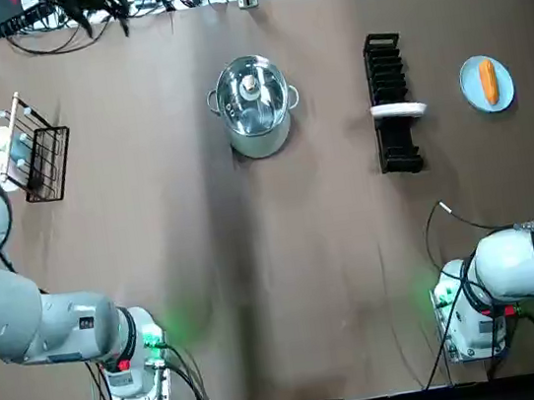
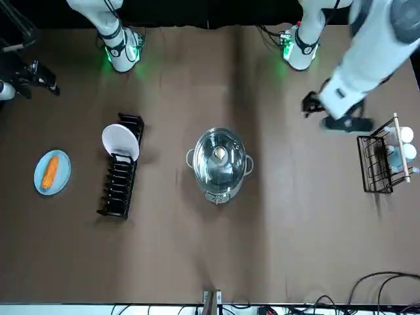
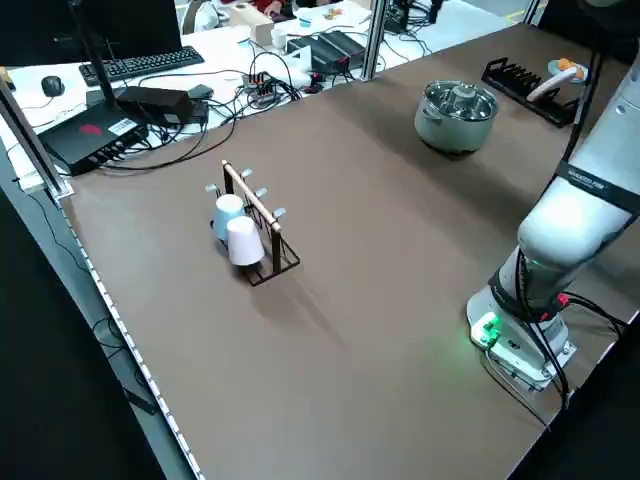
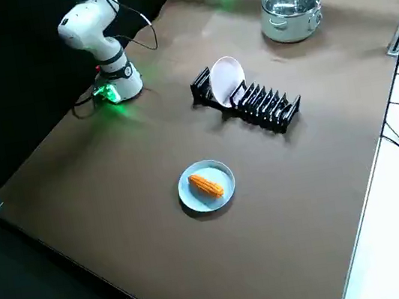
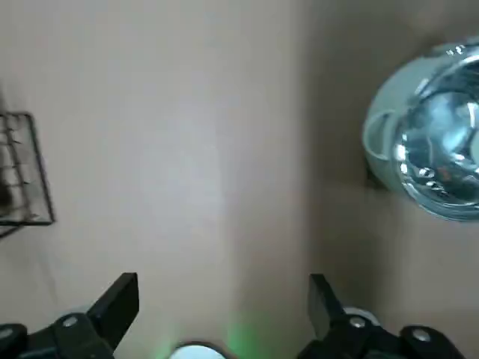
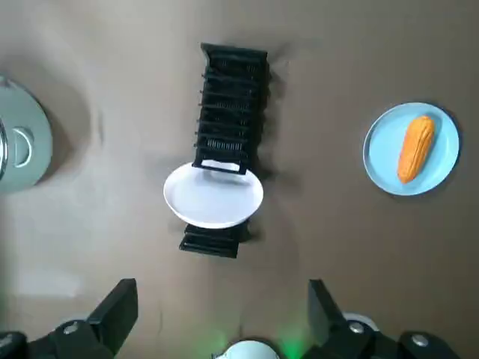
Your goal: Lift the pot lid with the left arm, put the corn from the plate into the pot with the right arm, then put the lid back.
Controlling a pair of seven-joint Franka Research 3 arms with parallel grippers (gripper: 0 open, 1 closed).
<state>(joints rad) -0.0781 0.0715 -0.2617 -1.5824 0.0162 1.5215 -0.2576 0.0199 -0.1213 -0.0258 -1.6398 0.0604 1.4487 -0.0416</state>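
Two arms have yet to start: from overhead, the lid (image 1: 251,91) sits on the pot (image 1: 261,142) mid-table and the corn (image 1: 488,81) lies on its blue plate (image 1: 471,90) at the right, past a dish rack (image 1: 397,147). From the front, a mug rack (image 2: 380,159) stands well clear of the pot. Wrist views show left gripper (image 5: 221,299) and right gripper (image 6: 221,303) spread wide, empty; next, the left likely must reach the lid's knob.

left claw (image 5: 223,290) and right claw (image 6: 223,293) hang high, both spread wide.

Polished metal pot (image 1: 261,139), glossy lid (image 1: 265,103), matt table (image 1: 259,281), smooth plate (image 1: 474,91), thin wire basket (image 1: 47,163)
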